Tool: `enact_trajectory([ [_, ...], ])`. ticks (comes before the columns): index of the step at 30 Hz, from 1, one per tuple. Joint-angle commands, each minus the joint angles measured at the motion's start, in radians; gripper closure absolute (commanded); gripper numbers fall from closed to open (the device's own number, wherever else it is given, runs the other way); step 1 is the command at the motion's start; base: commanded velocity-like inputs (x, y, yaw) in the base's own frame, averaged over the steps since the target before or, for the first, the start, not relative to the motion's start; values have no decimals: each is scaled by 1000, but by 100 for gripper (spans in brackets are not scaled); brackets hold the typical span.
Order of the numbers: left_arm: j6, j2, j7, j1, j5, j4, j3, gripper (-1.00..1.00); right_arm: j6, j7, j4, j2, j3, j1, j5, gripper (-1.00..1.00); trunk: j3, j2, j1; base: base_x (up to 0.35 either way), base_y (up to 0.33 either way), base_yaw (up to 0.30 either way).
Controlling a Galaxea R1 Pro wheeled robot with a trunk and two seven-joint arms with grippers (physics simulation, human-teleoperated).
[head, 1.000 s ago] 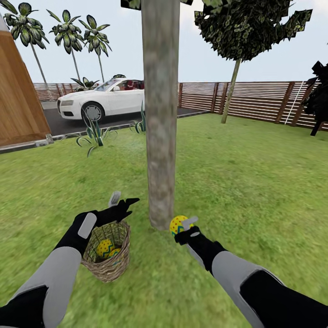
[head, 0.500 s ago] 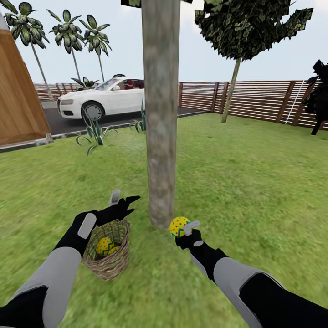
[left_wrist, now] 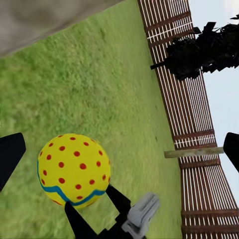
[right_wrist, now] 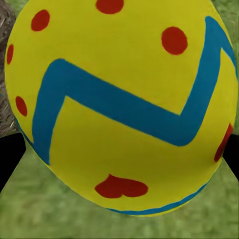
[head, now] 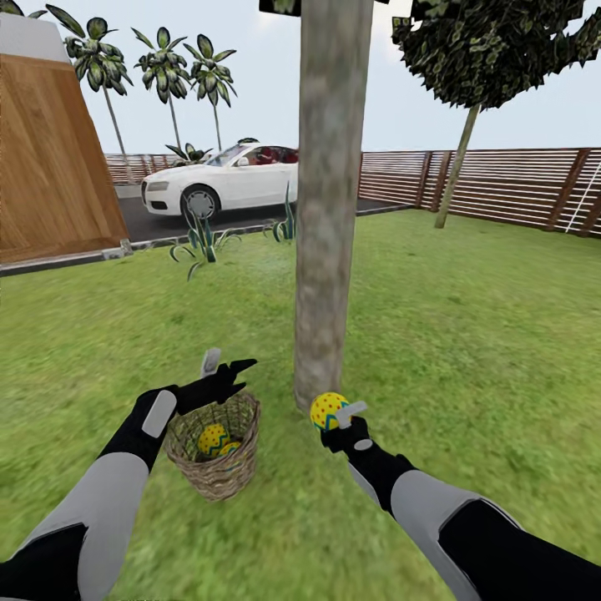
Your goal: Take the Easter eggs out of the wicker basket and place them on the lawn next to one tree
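My right gripper (head: 332, 414) is shut on a yellow Easter egg (head: 325, 409) with a blue zigzag and red dots, held just above the lawn (head: 467, 334) at the foot of the thick grey-brown tree (head: 330, 209). The right wrist view has this egg (right_wrist: 119, 104) up close, and it (left_wrist: 73, 169) also shows in the left wrist view. The wicker basket (head: 219, 472) stands on the grass left of the trunk with two eggs (head: 213, 437) inside. My left gripper (head: 227, 367) hangs open over the basket's far rim, holding nothing.
A white car (head: 225, 179) is parked on the dark driveway behind spiky plants (head: 200, 242). A wooden wall (head: 50, 192) rises at the left. A slatted fence (head: 501, 188) and a thin leaning tree (head: 457, 167) close the back right. Open grass lies to the right.
The whole picture has shifted right, so the camera has turned left. The tree and basket now sit further right in the view. Both grippers keep their states.
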Motion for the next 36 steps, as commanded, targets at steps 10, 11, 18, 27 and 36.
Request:
enact_trajectory([
  [10,6,0,-3,-1,0,1,3,-100,-34,-4,3,0,8,1,-13,100,-32,-71,38,0,0,2],
  [11,6,0,-3,-1,0,1,3,-100,-34,-4,3,0,8,1,-13,100,-35,-78,42,0,0,0],
  [18,6,0,-3,-1,0,1,3,-100,-35,-5,3,0,8,1,-13,100,-57,-127,69,0,0,0],
  [27,6,0,-3,-1,0,3,3,-100,-25,-5,4,0,7,1,-28,100,-86,-190,104,0,0,0],
  [36,6,-2,-3,-1,0,6,3,-100,128,-6,2,0,6,1,-28,100,-114,-253,138,0,0,0],
])
